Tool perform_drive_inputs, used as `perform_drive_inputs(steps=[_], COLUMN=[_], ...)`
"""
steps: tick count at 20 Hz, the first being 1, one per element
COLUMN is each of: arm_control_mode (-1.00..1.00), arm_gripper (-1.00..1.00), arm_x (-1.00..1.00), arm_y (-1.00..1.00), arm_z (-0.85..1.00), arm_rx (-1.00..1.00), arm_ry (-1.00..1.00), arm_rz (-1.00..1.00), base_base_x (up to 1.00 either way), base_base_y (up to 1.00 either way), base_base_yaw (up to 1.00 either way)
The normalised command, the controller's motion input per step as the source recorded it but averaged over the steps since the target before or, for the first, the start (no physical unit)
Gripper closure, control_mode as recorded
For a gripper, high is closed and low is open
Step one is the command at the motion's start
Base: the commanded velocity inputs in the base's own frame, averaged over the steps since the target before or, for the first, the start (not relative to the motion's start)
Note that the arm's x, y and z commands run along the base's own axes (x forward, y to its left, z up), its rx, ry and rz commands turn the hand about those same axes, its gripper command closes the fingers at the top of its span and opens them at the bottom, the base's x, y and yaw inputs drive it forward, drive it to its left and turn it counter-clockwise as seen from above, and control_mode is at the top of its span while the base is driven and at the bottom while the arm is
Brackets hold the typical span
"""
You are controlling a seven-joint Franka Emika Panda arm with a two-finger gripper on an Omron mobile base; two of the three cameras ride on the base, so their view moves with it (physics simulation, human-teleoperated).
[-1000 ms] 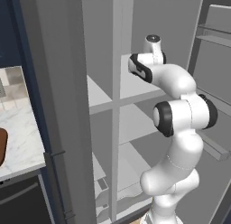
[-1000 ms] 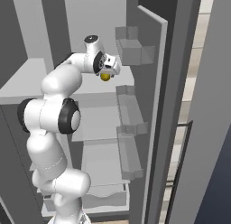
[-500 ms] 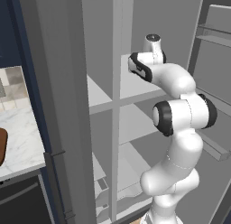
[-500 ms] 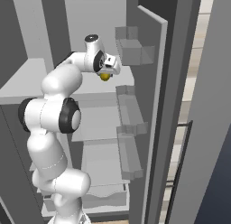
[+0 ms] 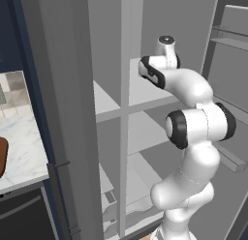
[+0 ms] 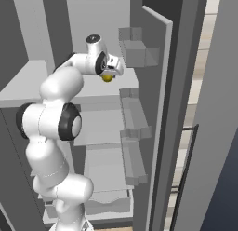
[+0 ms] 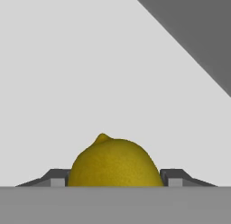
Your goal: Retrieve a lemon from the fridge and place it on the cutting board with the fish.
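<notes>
The lemon (image 7: 115,163) sits between my two dark fingertips (image 7: 57,178), small, yellow and dimpled, with its nub pointing away from the hand. My gripper (image 6: 109,75) is shut on the lemon (image 6: 108,78) inside the open fridge (image 5: 106,40), just over the upper pale grey shelf (image 6: 28,85). From the left base view my wrist (image 5: 156,73) reaches in over that shelf and hides the fingers. A sliver of the dark reddish-brown cutting board (image 5: 2,157) shows at the left edge on the marble counter. The fish is out of view.
Door racks (image 6: 135,50) hang on the open right fridge door (image 6: 160,109), close to my hand. The left door's edge (image 5: 58,113) stands between the fridge and the white marble counter (image 5: 22,152). Lower shelves (image 5: 145,132) and a bottom drawer (image 6: 107,202) lie below.
</notes>
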Motion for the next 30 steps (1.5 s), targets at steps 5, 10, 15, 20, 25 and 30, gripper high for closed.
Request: perform_drive_inputs(steps=[5,10,15,20,25,30], arm_control_mode=[-1.0,-1.0,-1.0,-1.0,-1.0,-1.0], arm_gripper=[1.0,1.0,1.0,1.0,1.0,1.0], arm_x=[-0.74,-0.97,-1.0,-1.0,-1.0,-1.0], arm_y=[0.0,0.0,0.0,0.0,0.07,0.31], arm_z=[0.15,0.35,0.52,0.43,0.31,0.02], arm_rx=[0.0,0.0,0.0,0.0,0.0,0.0], arm_ry=[-0.19,-0.18,0.01,0.05,0.1,0.04], arm_rz=[0.01,0.0,0.05,0.06,0.04,0.0], base_base_x=[0.0,0.0,0.0,0.0,0.0,0.0], base_base_y=[0.0,0.0,0.0,0.0,0.0,0.0], base_base_yaw=[0.0,0.0,0.0,0.0,0.0,0.0])
